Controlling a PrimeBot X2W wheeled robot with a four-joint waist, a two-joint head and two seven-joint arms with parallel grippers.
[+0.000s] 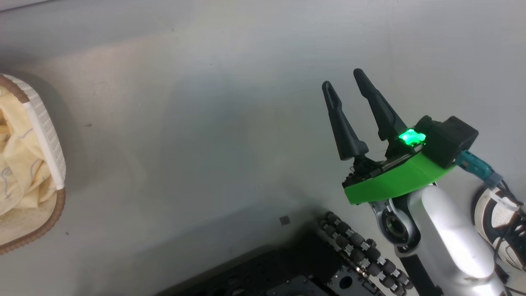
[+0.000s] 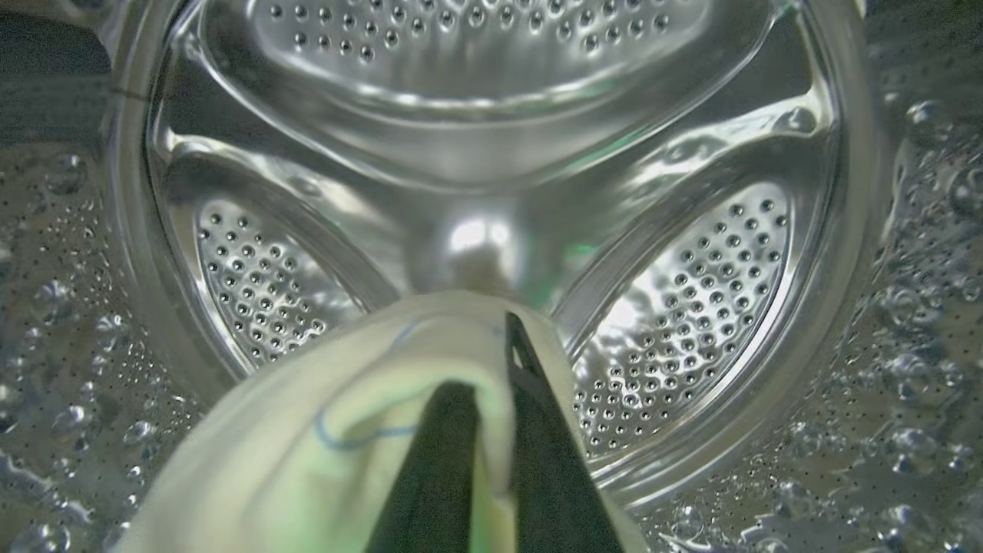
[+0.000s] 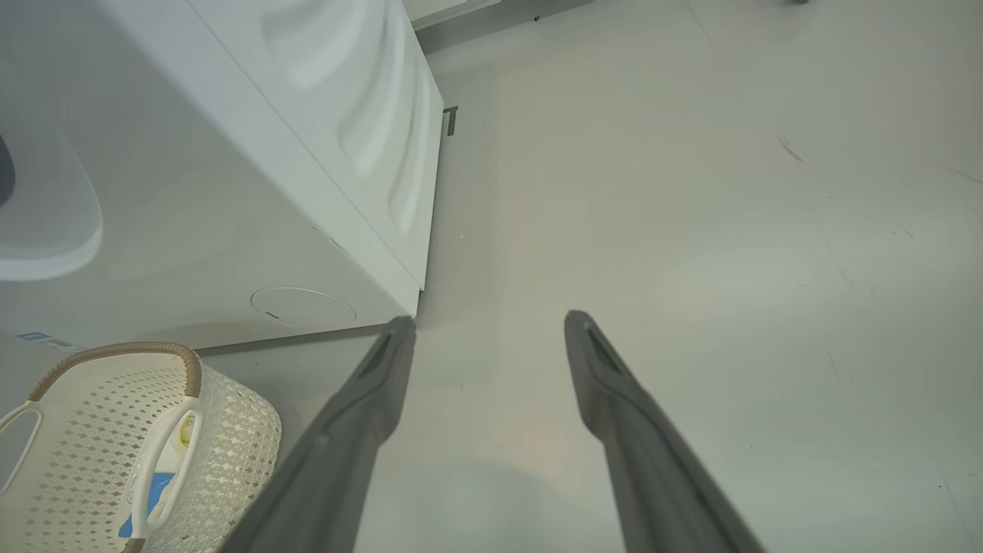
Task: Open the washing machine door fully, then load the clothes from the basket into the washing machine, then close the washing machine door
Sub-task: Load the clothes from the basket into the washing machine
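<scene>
Cream cloth [image 2: 345,430] with thin blue lines is clamped in the left gripper [image 2: 484,357], deep inside the steel drum [image 2: 676,292] of the washing machine [image 3: 230,153]. So loading has begun. More clothes [image 1: 20,156] wait in the basket [image 1: 46,131] on the floor [image 1: 205,123], at the left. The right gripper [image 1: 343,78] hangs spread apart, holding nothing. Shutting the door comes last.
</scene>
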